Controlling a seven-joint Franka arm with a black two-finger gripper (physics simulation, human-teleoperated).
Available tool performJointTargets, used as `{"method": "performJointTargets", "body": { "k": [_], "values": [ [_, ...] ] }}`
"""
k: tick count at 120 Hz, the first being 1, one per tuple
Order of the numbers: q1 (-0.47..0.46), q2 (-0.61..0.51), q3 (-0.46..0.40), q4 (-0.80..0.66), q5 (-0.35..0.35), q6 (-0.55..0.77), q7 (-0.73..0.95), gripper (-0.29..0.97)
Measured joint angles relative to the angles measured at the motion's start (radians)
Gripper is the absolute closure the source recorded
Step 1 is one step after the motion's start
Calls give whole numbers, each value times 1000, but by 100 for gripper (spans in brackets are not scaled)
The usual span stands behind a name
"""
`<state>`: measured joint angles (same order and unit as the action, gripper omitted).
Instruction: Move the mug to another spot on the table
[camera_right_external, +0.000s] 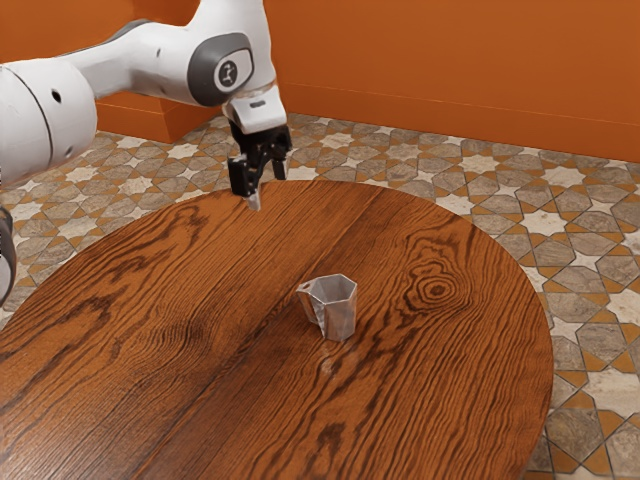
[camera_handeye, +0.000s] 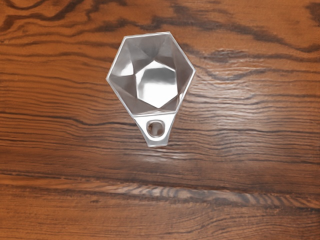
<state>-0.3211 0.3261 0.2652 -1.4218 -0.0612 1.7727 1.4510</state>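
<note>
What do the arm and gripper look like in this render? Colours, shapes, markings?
The arm has glossy white, rounded links with smooth shells. A dark grey round joint cap carries a small white mark. Below a white wrist section sits the gripper: a black, boxy body with two slim black fingers. One fingertip looks paler.
</note>
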Motion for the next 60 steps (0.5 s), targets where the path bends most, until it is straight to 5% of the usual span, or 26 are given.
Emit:
{"method": "performJointTargets", "body": {
  "k": [35,60],
  "values": [
    [6,4,0,-179,-70,119,86,0],
    [2,12,0,-209,-61,180,-3,0]
  ]
}}
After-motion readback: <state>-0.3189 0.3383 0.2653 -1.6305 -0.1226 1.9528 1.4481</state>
